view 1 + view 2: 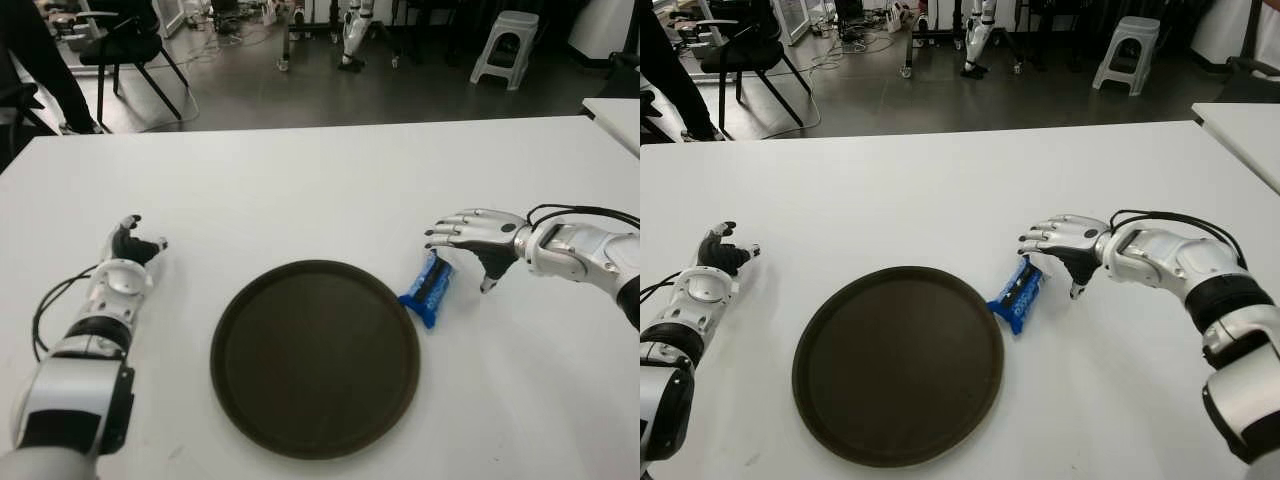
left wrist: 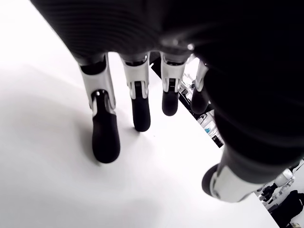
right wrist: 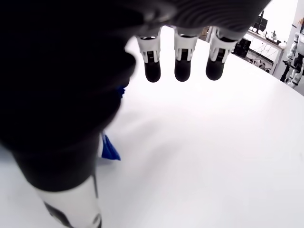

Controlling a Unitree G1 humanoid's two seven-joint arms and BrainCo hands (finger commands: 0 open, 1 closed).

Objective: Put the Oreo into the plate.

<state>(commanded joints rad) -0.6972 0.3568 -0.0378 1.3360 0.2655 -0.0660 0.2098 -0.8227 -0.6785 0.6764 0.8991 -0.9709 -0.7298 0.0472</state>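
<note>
A blue Oreo pack [image 1: 428, 287] lies on the white table just off the right rim of the round dark brown plate [image 1: 315, 356]. My right hand [image 1: 468, 240] hovers just behind and to the right of the pack, fingers spread, holding nothing. The right wrist view shows only a blue corner of the Oreo pack [image 3: 109, 148] beside the thumb. My left hand [image 1: 131, 252] shows at the left side of the table, left of the plate, fingers relaxed and extended in the left wrist view.
The white table [image 1: 300, 190] stretches across the view. Beyond its far edge are a black chair [image 1: 125, 50], a white stool [image 1: 507, 45] and a person's leg [image 1: 45, 70]. Another table corner [image 1: 615, 115] shows at far right.
</note>
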